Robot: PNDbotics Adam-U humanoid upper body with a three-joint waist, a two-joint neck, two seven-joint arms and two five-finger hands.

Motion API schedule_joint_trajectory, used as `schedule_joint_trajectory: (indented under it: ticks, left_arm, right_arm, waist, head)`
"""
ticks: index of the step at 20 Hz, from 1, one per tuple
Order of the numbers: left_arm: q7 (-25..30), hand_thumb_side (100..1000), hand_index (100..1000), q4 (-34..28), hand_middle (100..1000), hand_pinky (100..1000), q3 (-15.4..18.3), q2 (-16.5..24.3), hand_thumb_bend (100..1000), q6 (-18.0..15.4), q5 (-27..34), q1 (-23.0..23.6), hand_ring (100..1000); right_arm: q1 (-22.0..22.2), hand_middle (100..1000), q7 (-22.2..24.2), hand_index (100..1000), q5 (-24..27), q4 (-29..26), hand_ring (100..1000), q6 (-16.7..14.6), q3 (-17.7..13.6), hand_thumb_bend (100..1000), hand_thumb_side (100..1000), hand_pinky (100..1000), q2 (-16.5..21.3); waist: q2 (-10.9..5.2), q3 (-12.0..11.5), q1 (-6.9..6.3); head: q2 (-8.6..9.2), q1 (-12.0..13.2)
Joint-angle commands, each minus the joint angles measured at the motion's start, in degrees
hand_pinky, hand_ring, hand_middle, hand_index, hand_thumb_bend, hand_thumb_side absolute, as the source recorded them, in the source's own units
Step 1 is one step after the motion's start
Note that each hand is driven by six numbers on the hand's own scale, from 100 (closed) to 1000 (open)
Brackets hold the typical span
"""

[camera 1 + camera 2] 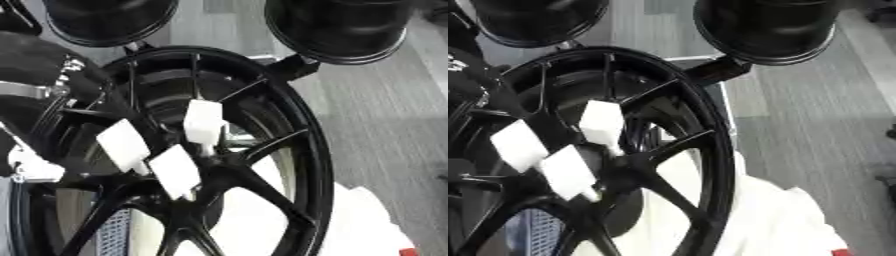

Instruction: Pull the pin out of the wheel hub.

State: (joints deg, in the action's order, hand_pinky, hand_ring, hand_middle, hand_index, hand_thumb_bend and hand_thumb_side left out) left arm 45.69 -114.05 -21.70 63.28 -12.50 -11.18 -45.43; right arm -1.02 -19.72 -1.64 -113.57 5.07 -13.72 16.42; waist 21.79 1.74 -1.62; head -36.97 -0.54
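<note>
Across the middle of both views lies a large black spoked alloy wheel rim [289,145], nearly flat and seen at a slant, its spokes meeting at a dark hub [206,167] low in the picture. Three white block-shaped pins [203,121] with flat rectangular heads stick out of the hub area: one upright above the hub, and two more [123,144] [175,171] leaning out to its left, just beside each other. All three appear seated, so by my reading no pin has come out yet and the whole pull is left to do. At the left edge a black arm with silver fittings [35,87] comes in beside the rim; I cannot tell where its hand is, nor whether its fingers are curled or straight. No right hand shows. Two more black wheel rims [337,27] hang at the top. White cloth [780,220] lies under the wheel on a grey floor [394,125].
</note>
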Motion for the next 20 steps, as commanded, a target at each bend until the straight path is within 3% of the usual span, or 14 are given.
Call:
schedule_joint_trajectory:
  ticks: [1, 9, 20]
  left_arm:
    - [-0.44, 622, 919, -0.55, 772, 900, 0.3, 0.52, 298, 1.12, -0.63, -0.84, 863]
    - [-1.92, 560, 914, -0.55, 781, 897, -0.75, -0.46, 218, 3.04, -0.31, -1.29, 862]
    - [-0.96, 566, 911, -0.55, 783, 876, -1.53, -0.97, 169, 3.76, 0.87, -1.49, 847]
  right_arm:
    - [-0.38, 525, 0.04, 684, -0.32, -1.03, 593, 0.1, -0.08, 100, 600, 753, 0.52]
    - [-0.59, 525, 0.21, 684, -0.24, -1.03, 593, 0.27, -0.01, 100, 603, 753, 0.19]
    - [-0.85, 526, 0.4, 685, -0.26, -1.03, 594, 0.36, 0.09, 100, 605, 755, -0.1]
  waist:
    - [-0.85, 0.11, 0.05]
    - [-0.44, 0.26, -0.04]
    - [0.19, 0.52, -0.1]
  head:
    - [1.07, -0.24]
    - [1.49, -0.36]
    - [1.89, -0.59]
